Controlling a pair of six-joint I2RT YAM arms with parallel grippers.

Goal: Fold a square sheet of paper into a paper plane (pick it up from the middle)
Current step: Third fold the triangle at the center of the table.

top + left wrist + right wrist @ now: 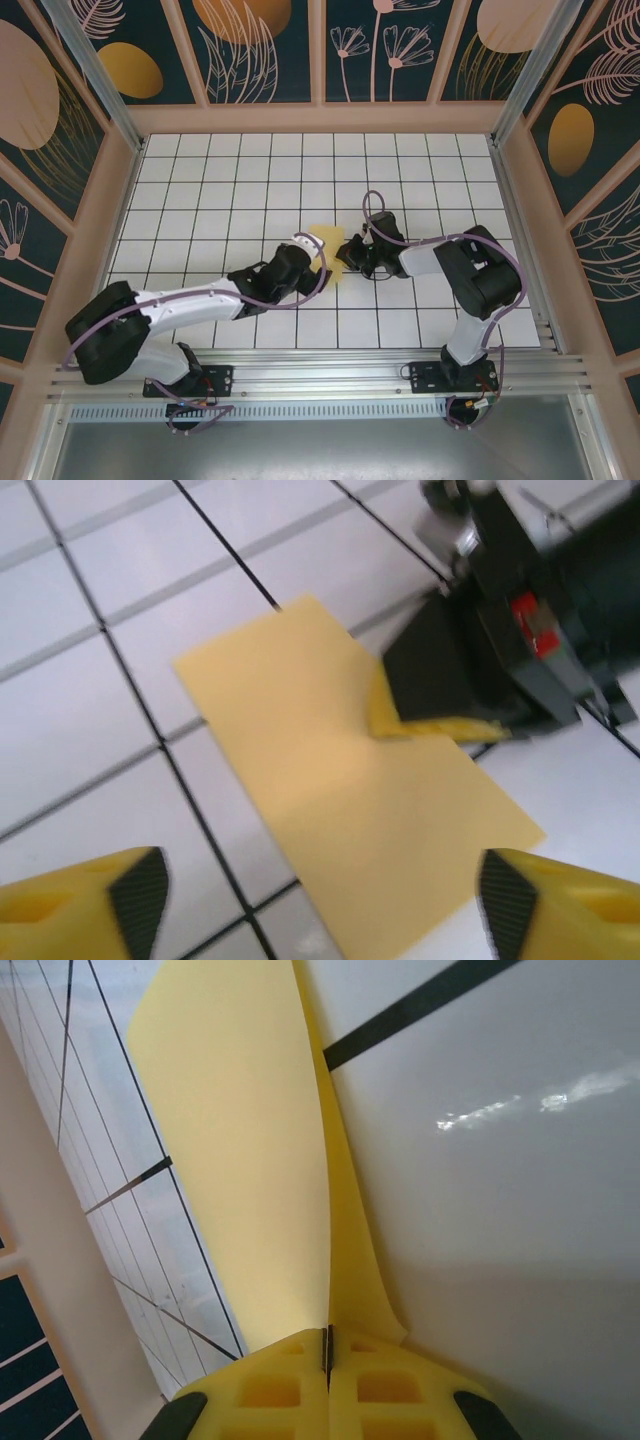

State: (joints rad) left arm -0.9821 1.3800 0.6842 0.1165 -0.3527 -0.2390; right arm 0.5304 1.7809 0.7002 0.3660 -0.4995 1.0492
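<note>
Yellow sheet of paper (330, 770): flat on white tiled table (250, 170), one edge lifted.
Right gripper (327, 1355): jaws pinched on that edge.
Left gripper (320, 905): jaws wide, empty.

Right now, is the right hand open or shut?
Shut. The right hand is pinched closed with no gap, gripping a raised edge of the yellow paper.

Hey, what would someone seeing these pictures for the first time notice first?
The yellow sheet of paper in the middle of the white grid table stands out most. The right hand is shut on one edge, bending it up off the tiles, while the left hand hangs open above the sheet.
</note>
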